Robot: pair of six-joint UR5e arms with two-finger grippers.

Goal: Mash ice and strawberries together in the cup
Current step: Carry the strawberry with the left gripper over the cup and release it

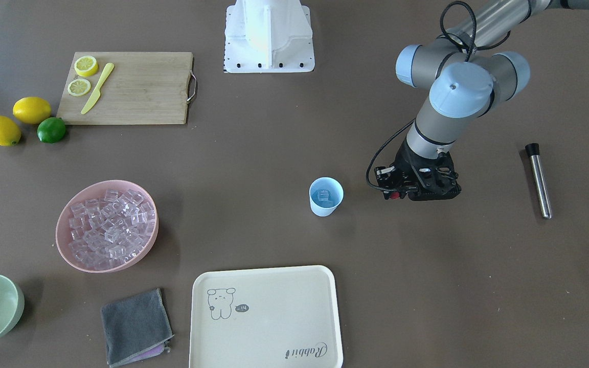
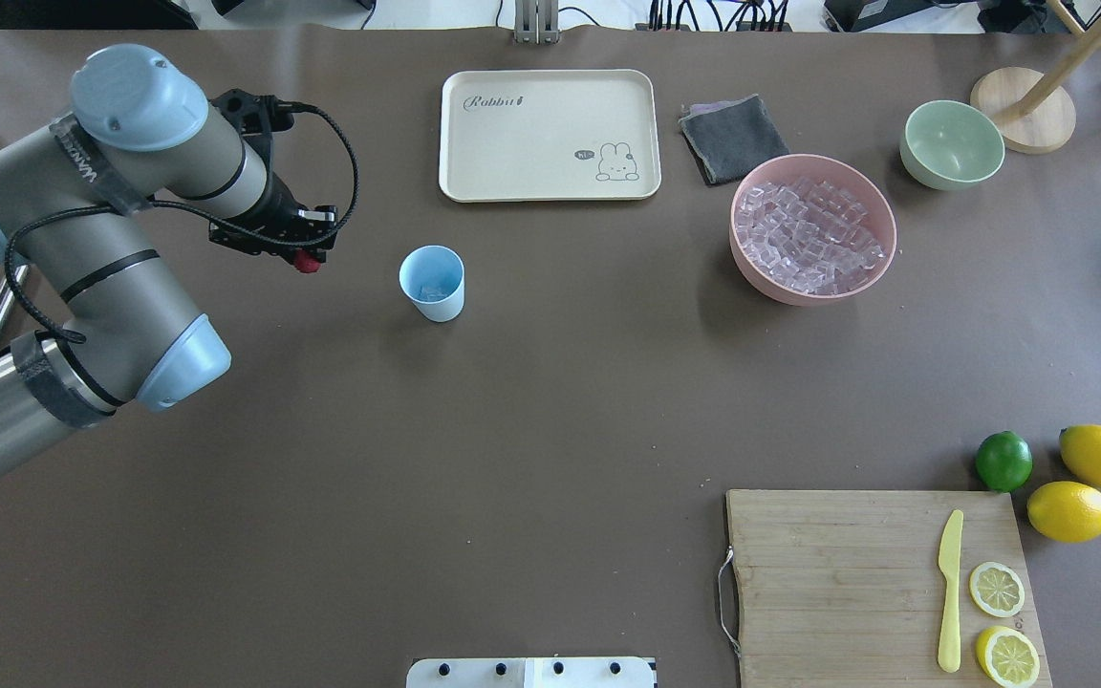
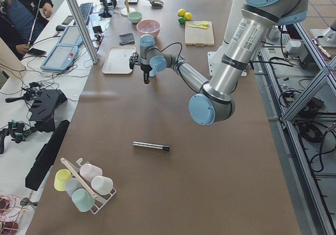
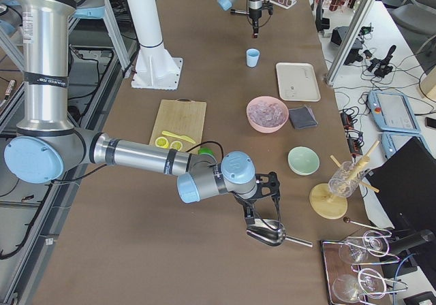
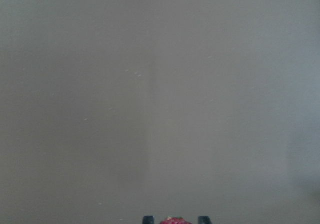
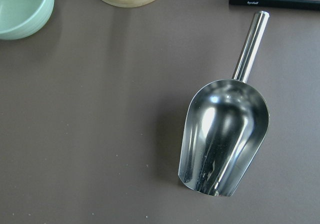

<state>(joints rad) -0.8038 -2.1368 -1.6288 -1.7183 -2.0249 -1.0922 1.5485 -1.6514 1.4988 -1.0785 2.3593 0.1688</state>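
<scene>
Well to one side of the cup (image 2: 432,283) sits the big pink bowl (image 2: 818,296) heaped with ice (image 2: 809,239), and some ice lies in the cup too. Far from the cup the right gripper (image 4: 253,213) hangs over a metal scoop (image 6: 225,136), and its fingers are spread. Near the cup's other side the left gripper (image 2: 307,256) pinches the small red strawberry (image 5: 175,221).
</scene>
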